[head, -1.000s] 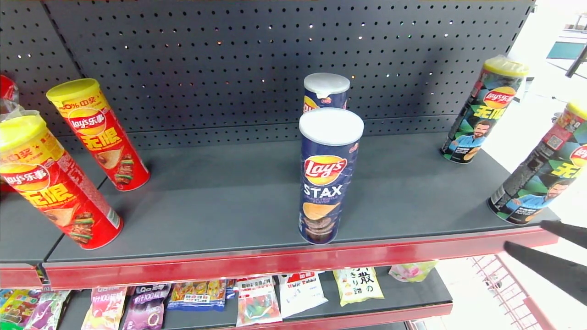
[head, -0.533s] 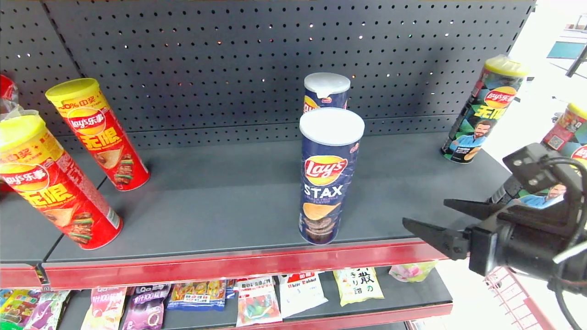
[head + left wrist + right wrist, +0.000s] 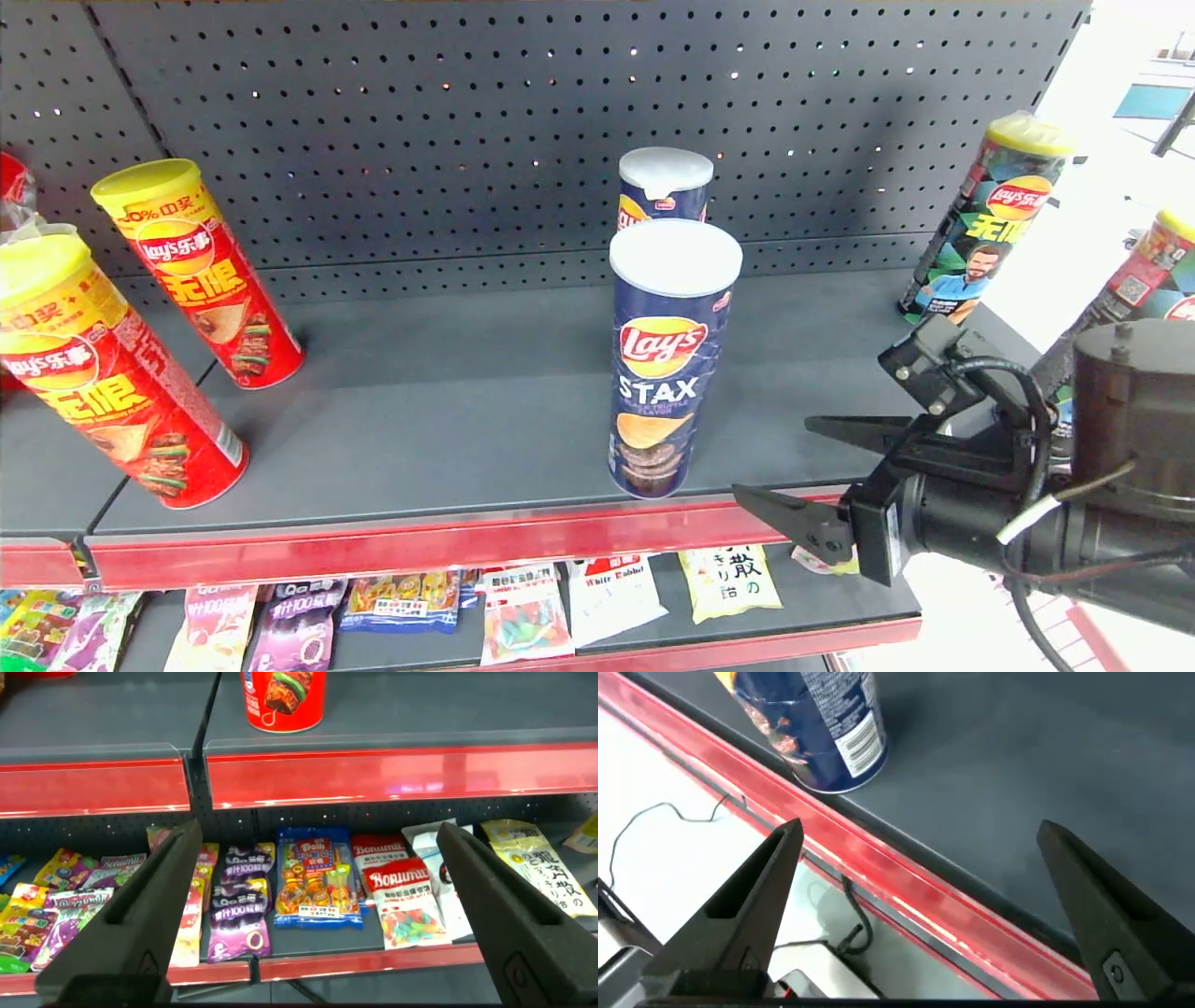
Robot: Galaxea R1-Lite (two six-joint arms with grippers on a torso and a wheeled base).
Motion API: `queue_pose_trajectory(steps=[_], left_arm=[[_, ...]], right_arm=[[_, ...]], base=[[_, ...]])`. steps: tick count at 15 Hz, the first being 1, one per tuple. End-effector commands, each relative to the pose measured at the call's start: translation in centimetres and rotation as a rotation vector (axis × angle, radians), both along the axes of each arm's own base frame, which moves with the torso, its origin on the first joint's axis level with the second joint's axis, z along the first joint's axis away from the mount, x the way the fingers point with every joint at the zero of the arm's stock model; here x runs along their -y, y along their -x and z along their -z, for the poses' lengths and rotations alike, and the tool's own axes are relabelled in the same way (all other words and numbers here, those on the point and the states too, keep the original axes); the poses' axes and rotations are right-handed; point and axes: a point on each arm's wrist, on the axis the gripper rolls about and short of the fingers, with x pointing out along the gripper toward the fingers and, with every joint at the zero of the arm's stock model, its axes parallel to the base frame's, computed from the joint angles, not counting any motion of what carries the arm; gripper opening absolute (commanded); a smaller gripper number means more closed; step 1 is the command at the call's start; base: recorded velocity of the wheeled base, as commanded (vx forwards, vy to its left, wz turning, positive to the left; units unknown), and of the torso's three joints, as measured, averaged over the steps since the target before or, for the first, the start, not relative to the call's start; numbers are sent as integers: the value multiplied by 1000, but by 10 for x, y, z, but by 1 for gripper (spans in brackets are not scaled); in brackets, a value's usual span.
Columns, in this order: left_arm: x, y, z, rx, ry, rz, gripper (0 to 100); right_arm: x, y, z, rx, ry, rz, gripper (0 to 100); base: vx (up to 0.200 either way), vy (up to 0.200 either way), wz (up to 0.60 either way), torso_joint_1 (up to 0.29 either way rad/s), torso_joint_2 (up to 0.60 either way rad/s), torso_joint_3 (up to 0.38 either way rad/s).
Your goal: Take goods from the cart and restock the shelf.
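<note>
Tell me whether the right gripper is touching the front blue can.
Apart. In the head view, a strip of shelf shows between the open right gripper and the front blue can.

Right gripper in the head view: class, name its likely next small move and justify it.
Probably a short slide toward the front blue can to bracket it: the right gripper is open, empty, and just right of the can's base, at the shelf's red lip.

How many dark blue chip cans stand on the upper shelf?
2: the front can near the front edge of the shelf, and the rear can straight behind it by the pegboard, partly hidden.
</note>
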Motion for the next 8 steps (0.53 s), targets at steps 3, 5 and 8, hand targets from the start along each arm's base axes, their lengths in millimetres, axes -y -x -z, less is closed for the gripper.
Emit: queue_pose_trajectory(steps=[3,5,8], left_arm=[[0,0,0,-1,1,-1,100],[0,0,0,-1,1,-1,100],[0,0,0,-1,1,-1,100]], right_arm=[[-16,-13,14,-15,28,-23,100],[-21,-14,14,-10,26,-34,100],[-27,-20,16,-11,32,-38,100]], base=[[0,0,0,0,0,0],[0,0,0,0,0,0],[0,0,0,0,0,0]])
